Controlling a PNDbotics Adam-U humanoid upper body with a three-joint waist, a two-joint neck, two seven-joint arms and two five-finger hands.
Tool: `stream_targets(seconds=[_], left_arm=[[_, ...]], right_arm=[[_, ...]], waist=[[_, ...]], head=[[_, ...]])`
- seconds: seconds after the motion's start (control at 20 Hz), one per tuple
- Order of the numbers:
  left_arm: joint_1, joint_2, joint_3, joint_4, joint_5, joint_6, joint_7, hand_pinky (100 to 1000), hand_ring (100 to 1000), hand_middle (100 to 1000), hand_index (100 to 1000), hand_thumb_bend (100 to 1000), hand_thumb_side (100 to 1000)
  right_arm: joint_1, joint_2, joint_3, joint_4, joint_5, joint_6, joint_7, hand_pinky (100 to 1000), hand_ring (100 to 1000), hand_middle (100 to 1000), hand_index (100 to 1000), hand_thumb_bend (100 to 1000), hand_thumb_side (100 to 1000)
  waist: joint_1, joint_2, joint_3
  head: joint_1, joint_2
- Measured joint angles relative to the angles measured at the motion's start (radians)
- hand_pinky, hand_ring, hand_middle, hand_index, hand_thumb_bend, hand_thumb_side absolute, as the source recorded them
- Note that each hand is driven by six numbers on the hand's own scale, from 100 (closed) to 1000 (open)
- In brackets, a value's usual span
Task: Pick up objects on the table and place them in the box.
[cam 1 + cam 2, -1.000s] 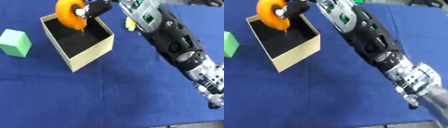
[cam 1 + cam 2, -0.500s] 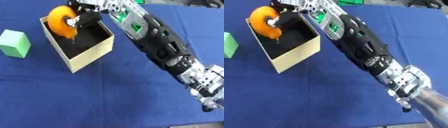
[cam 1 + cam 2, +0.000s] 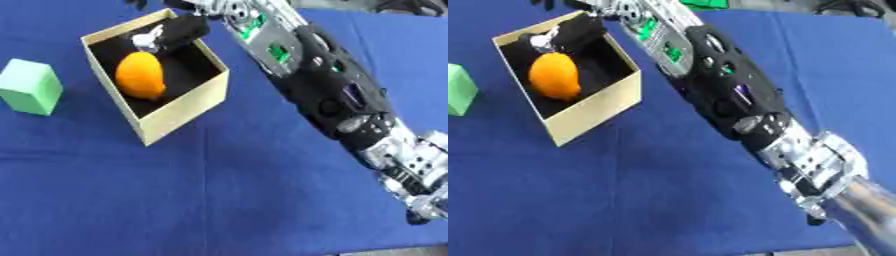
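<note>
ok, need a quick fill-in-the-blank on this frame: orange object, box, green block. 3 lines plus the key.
1. The orange object lies ____ the box.
2. The green block stands on the box's ____ side in the view.
3. The cloth covering the table is ____.
4. The right hand reaches over the box's ____ edge.

Missing words: inside; left; blue; far

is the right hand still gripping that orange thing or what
No, it has let go: the right hand reaches into the box, fingers at the top of the orange object, which sits inside on the box floor.
</note>
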Motion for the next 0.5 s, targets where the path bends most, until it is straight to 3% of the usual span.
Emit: stream_targets(seconds=[0.35, 0.4, 0.5], left_arm=[[0.009, 0.0, 0.0, 0.0, 0.0, 0.003, 0.003, 517, 688, 708, 802, 200, 1000], [0.01, 0.0, 0.001, 0.0, 0.0, 0.004, 0.004, 517, 688, 708, 801, 200, 1000], [0.017, 0.0, 0.001, 0.0, 0.0, 0.006, 0.006, 517, 688, 708, 801, 200, 1000]], right_arm=[[0.012, -0.036, -0.068, -0.099, -0.092, 0.04, -0.023, 953, 954, 807, 933, 231, 747], [0.016, -0.043, -0.074, -0.114, -0.106, 0.048, -0.027, 944, 949, 805, 929, 193, 749], [0.044, -0.082, -0.093, -0.163, -0.14, 0.061, -0.041, 940, 949, 811, 929, 185, 749]], waist=[[0.006, -0.001, -0.011], [0.006, -0.002, -0.014], [0.007, -0.002, -0.027]], head=[[0.014, 0.0], [0.016, 0.001], [0.025, 0.001]])
